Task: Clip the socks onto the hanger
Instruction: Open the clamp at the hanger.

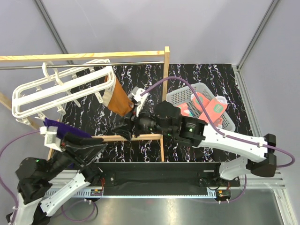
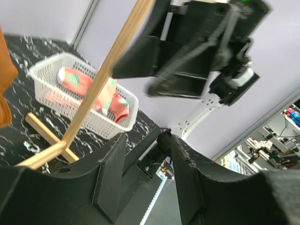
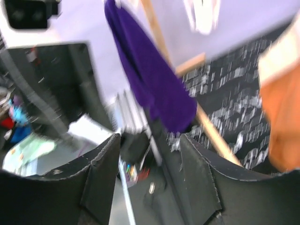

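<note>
Socks (image 1: 202, 104), coral-pink with teal patches, lie heaped in the white mesh basket (image 1: 177, 96) at the tabletop's (image 1: 206, 75) far right corner. Their long axes cross in the basket, one teal patch toward the right edge. My left pincer (image 2: 147, 140) and right pincer (image 3: 150, 140) both gape, holding nothing.

Before me, the black marbled tabletop (image 1: 201, 75) is carrying a white mesh basket (image 1: 175, 97) by its far right corner and a wooden rack (image 1: 166, 70) standing on its left half.
</note>
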You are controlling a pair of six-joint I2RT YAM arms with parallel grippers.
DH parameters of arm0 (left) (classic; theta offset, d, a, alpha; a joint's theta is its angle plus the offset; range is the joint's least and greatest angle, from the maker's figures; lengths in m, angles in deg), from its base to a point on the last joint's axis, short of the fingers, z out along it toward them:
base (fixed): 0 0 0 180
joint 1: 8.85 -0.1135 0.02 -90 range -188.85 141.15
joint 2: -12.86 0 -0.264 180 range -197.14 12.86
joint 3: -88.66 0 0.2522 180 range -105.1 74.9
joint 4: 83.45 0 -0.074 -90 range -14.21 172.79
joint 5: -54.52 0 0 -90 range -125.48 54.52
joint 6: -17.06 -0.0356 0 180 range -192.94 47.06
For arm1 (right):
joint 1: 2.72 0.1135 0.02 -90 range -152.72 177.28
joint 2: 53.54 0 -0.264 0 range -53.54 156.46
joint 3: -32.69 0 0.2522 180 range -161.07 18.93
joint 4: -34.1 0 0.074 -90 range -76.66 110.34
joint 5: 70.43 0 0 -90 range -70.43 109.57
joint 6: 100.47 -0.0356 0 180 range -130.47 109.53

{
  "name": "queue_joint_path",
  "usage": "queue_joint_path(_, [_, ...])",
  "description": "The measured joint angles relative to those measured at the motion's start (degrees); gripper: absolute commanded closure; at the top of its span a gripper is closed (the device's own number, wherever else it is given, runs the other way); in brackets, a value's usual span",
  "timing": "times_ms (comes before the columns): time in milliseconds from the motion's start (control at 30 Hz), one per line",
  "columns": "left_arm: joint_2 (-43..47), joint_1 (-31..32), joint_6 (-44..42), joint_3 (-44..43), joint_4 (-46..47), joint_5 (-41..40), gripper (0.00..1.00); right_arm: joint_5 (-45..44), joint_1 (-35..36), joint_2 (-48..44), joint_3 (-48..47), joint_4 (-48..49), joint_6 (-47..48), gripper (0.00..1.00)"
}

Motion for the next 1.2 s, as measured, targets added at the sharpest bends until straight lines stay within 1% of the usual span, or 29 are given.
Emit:
queue_joint_path(100, [-0.02, -0.92, -1.81, -5.11, -2.12, 0.31, 0.47, -1.51, 0.00, 3.21, -1.14, 6.99, 2.43, 0.41])
queue_joint_path(167, [-0.02, -1.66, -3.32, -9.77, -3.56, -0.22, 0.46, -2.51, 0.00, 5.62, -2.34, 10.97, 4.07, 0.38])
queue_joint_path(233, [-0.09, -2.43, -4.57, -13.94, -4.11, -1.79, 0.48, -4.15, 0.00, 8.59, -4.85, 13.00, 5.46, 0.37])
queue_joint_path(300, [-0.28, -3.56, -5.55, -18.38, -5.22, -5.57, 0.49, -6.36, 0.00, 11.76, -7.87, 14.88, 6.86, 0.37])
queue_joint_path(400, [-1.44, -5.38, -5.99, -22.77, -6.40, -10.45, 0.49, -9.86, 0.00, 15.47, -10.69, 17.27, 8.98, 0.37])
queue_joint_path(467, [-3.02, -6.51, -6.08, -24.52, -7.26, -12.31, 0.49, -12.11, 0.00, 17.07, -11.69, 17.88, 10.12, 0.37])
queue_joint_path(667, [-7.76, -8.39, -6.64, -25.38, -8.72, -13.99, 0.52, -15.93, 0.00, 18.47, -11.82, 18.36, 12.13, 0.37])
queue_joint_path(833, [-8.76, -8.74, -6.34, -25.03, -8.94, -14.43, 0.55, -17.11, 0.00, 18.47, -11.80, 19.93, 13.31, 0.38])
queue_joint_path(1000, [-9.66, -9.44, -4.81, -24.92, -8.79, -15.61, 0.57, -17.25, 0.00, 18.47, -11.80, 21.64, 14.84, 0.42])
queue_joint_path(1200, [-13.27, -10.08, -3.45, -24.92, -7.91, -15.76, 0.58, -18.10, 0.00, 18.47, -11.80, 23.32, 15.76, 0.52])
